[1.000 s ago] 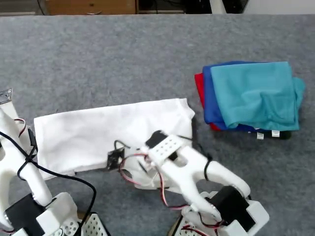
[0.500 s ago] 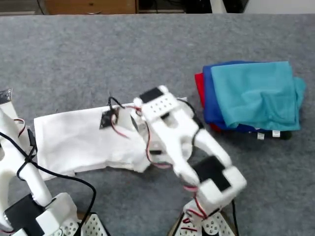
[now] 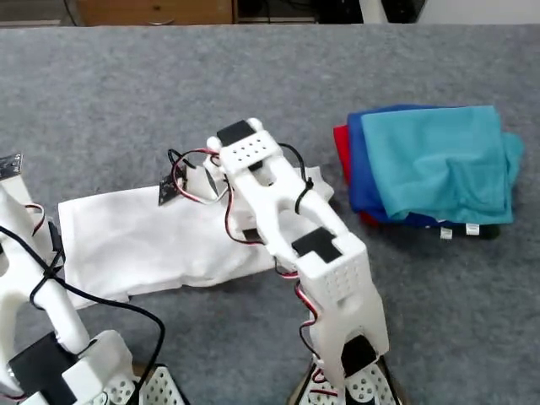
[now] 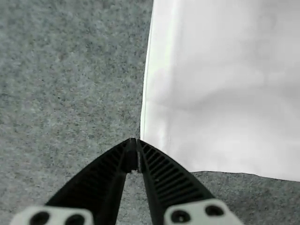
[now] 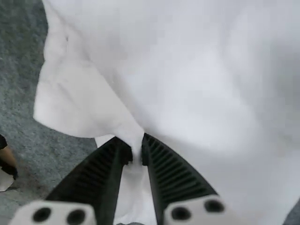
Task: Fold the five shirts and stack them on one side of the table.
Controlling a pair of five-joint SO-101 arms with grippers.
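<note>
A white shirt (image 3: 143,240) lies spread on the grey table, left of centre. My right arm (image 3: 253,169) stretches out over the shirt's right part. In the right wrist view my right gripper (image 5: 136,154) is shut on a raised fold of the white shirt (image 5: 197,84). My left arm (image 3: 34,278) stands at the shirt's left edge. In the left wrist view my left gripper (image 4: 136,152) is shut right at the corner of the white shirt (image 4: 225,84). A stack of folded shirts (image 3: 430,164) sits at the right, teal on top, with blue, red and black below.
The grey table (image 3: 169,93) runs bare behind the white shirt and to the left of the stack. Wooden furniture (image 3: 152,10) stands beyond the far edge. Both arm bases sit at the near edge.
My right arm has swung from low near its base out over the shirt, carrying the shirt's near right part away from the front edge. The left arm has stayed put.
</note>
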